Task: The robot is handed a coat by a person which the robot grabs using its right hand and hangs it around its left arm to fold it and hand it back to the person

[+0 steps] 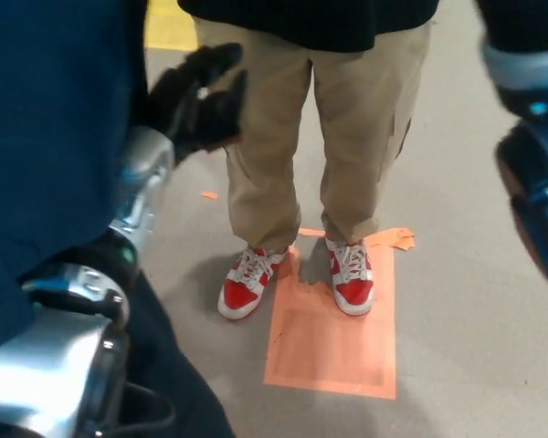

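Observation:
The dark navy coat [55,128] fills the left side of the head view and hangs along the outer side of my left arm [132,210], with more cloth showing below the elbow. My left hand [194,99] is raised in front of the person's thigh, its black fingers apart and holding nothing. Only a section of my right arm [534,182] shows at the right edge; its hand is out of frame.
A person in tan trousers [338,137] and red-and-white sneakers [352,278] stands facing me, one shoe on an orange floor mat [333,342]. A yellow floor marking [169,23] lies at the top left. Grey floor surrounds the mat.

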### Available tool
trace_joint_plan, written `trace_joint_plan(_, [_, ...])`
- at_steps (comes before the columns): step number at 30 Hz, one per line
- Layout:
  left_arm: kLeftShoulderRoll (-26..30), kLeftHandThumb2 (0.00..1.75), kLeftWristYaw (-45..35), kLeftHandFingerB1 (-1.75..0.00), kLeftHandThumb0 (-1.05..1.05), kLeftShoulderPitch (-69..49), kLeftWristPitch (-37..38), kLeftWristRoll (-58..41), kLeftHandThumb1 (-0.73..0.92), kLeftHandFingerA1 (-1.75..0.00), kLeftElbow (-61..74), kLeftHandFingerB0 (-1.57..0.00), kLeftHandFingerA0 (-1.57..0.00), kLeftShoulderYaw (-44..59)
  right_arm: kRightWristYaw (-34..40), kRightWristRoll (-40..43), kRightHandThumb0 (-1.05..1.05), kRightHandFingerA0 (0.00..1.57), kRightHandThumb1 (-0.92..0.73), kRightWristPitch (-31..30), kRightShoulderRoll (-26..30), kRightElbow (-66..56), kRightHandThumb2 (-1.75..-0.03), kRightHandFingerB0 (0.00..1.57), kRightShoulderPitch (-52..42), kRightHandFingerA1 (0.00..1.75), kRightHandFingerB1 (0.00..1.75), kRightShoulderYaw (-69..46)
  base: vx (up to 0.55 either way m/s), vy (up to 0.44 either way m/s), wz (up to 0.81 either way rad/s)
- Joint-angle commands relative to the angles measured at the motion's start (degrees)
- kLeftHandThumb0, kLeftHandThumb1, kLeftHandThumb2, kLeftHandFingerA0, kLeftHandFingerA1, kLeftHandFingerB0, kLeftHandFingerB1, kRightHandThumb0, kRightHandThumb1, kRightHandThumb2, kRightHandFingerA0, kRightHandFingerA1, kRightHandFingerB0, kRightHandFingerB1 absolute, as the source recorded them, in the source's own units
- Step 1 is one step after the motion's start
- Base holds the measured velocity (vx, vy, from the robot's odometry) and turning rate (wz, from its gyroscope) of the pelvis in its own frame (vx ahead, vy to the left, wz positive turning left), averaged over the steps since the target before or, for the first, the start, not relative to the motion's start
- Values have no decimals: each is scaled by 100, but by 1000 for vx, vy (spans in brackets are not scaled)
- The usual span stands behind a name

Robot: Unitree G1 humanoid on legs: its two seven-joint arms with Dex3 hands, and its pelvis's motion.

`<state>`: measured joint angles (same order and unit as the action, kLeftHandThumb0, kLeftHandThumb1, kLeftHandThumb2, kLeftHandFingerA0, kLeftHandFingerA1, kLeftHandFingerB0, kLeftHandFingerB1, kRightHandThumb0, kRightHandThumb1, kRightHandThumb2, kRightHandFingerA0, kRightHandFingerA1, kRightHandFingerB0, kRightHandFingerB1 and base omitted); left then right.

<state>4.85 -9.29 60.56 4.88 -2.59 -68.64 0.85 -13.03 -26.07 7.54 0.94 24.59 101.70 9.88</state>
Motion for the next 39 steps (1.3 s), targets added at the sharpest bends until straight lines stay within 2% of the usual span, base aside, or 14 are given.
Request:
trace_joint_plan(1, [443,107,-148,-24,-84,-8,110,49,75,-25,-56,-6,-6,167,-528,605,-36,113,-84,-265,688,356,-65,103,-77,61,67,-432,0,0,0])
trace_joint_plan(4, [621,105,-206,-24,-83,-92,90,-29,74,-27,-54,-6,-7,336,-767,730,-39,107,-86,-465,1072,765,-67,111,-72,57,71,-566,0,0,0])
trace_joint_plan(5, [719,105,-212,-25,-85,-129,128,-11,73,-29,-74,-8,-8,371,-849,755,-36,91,-68,-501,1285,867,-107,99,-160,75,87,-625,0,0,0])
trace_joint_plan(8, [877,105,-250,-24,-85,-152,132,-20,74,-26,-89,-7,-7,452,-892,774,-37,91,-68,-472,1656,911,-107,99,-355,75,85,-705,0,0,0])
trace_joint_plan(9, [914,106,-281,-22,-85,-164,153,-8,74,-23,-94,-6,-6,457,-900,801,-40,105,-87,-478,1722,919,-67,112,-389,55,69,-725,0,0,0])
trace_joint_plan(17, [1256,108,-482,-16,-88,-342,311,-30,78,-18,-215,-3,-4,635,-856,1127,-35,114,-88,-557,2638,753,-66,112,-1260,55,67,-1297,0,0,0])
trace_joint_plan(19, [1315,107,-568,-16,-89,-409,362,-48,77,-17,-216,-4,-5,688,-869,1266,-35,112,-87,-939,2751,318,-66,111,-1722,56,67,-1533,0,0,0])
trace_joint_plan(22, [1373,107,-510,-17,-91,-443,433,-3,77,-20,-222,-7,-8,740,-903,1481,-30,111,-89,-964,2894,-238,-67,109,-2455,58,68,-1822,0,0,0])
trace_joint_plan(23, [1395,108,-552,-15,-92,-452,431,-40,78,-17,-214,-6,-6,788,-982,1691,-35,117,-88,-921,2986,-674,-66,113,-3168,59,71,-2110,0,0,0])
trace_joint_plan(25, [1429,108,-622,-16,-89,-440,414,-82,77,-17,-227,-4,-3,846,-938,1712,-33,114,-89,-1136,2980,-1246,-66,114,-3851,58,73,-2307,0,0,0])
trace_joint_plan(26, [1440,105,-638,-17,-89,-435,442,-136,75,-19,-222,-6,-6,907,-963,1841,-33,117,-89,-1289,2830,-1805,-66,116,-4657,57,67,-2534,0,0,0])
trace_joint_plan(30, [1460,106,-613,-20,-86,-443,462,-159,74,-24,-197,-6,-6,958,-973,2044,-25,115,-87,-528,2509,-2327,-66,111,-6396,61,68,-2733,0,0,0])
trace_joint_plan(35, [1513,106,-562,-26,-87,-506,448,-158,74,-27,-128,-9,-9,979,-765,1992,-26,111,-88,-83,1786,-2197,-66,110,-8664,60,71,-2498,0,0,0])
trace_joint_plan(39, [1554,105,-585,-25,-86,-467,440,-161,74,-28,-99,-8,-8,985,-450,1572,-28,112,-85,469,1614,-1558,-65,110,-9429,59,70,-1996,0,0,0])
